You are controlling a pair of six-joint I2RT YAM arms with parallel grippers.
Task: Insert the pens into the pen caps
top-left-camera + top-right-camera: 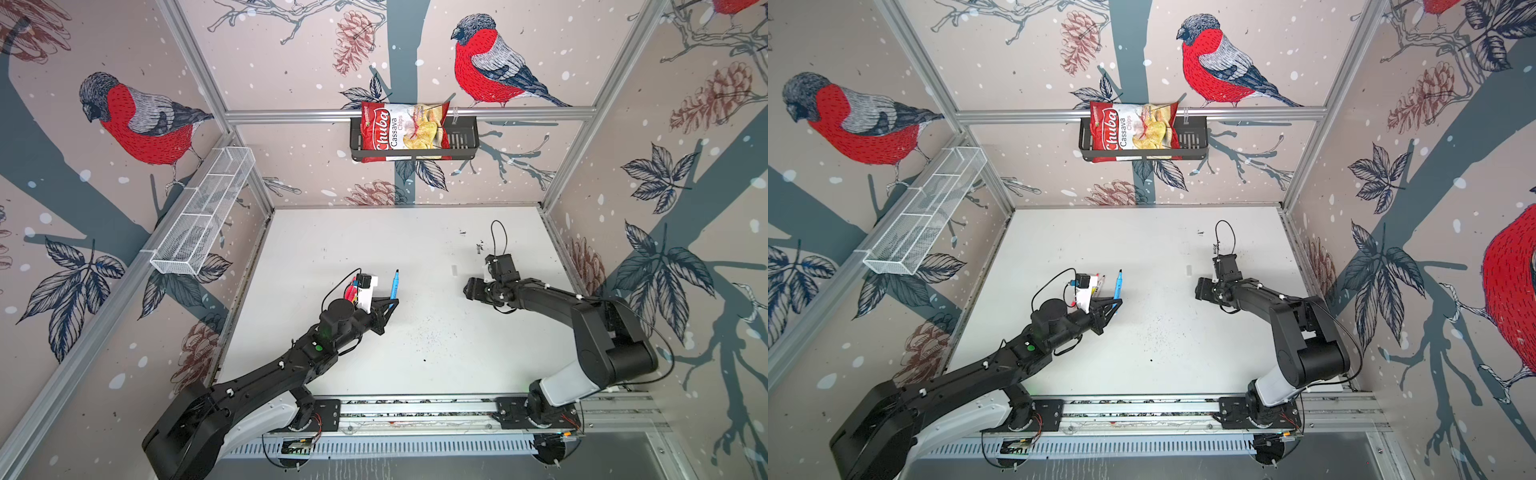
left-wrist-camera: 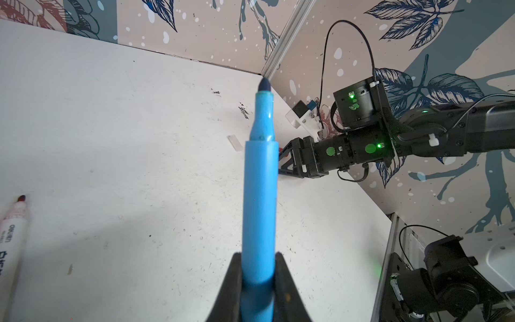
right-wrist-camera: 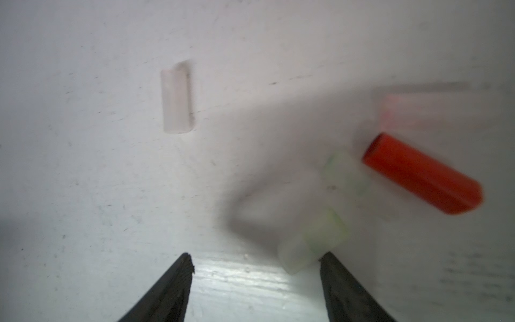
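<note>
Our left fingers (image 2: 231, 287) are clamped on the tail of the blue pen (image 2: 260, 195), whose bare dark tip points out over the bench (image 2: 111, 139). Our right fingers (image 3: 172, 290) stand apart, low over the pen caps. A whitish cap (image 3: 177, 97) lies alone, and a greenish-tinted cap (image 3: 312, 242) sits just beside one fingertip, near the red cap (image 3: 420, 174). A white-barrelled pen (image 2: 12, 237) lies on the bench.
</note>
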